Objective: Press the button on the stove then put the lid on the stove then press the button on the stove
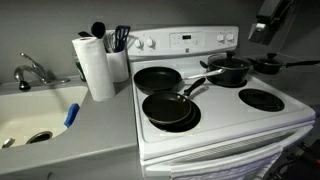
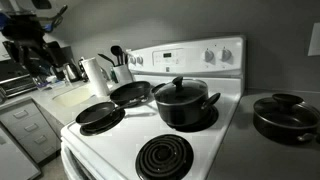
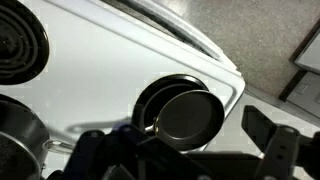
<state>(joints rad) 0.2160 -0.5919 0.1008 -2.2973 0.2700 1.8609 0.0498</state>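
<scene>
Grey wall and pale counter frame the scene. Left of the stove [image 1: 220, 107], a sink [image 1: 30, 115] and a paper towel roll [image 1: 97, 68] are seen. On the stove's left burners two frying pans [image 1: 165, 105] are set, and a lidded black pot [image 2: 185, 102] is placed on a rear burner. Just right of the stove, the lid [image 2: 286, 103] is judged to rest on a dark pan [image 2: 285, 124], though its glass cannot be confirmed. The gripper [image 3: 185, 152] is held high above the stove, jaws spread, with nothing between them. The stove's back panel [image 1: 185, 42] is crowded with knobs, so a wrong control could be struck. The lid's small knob could be lost from a poor pinch, but enough bare stovetop is left for it.
</scene>
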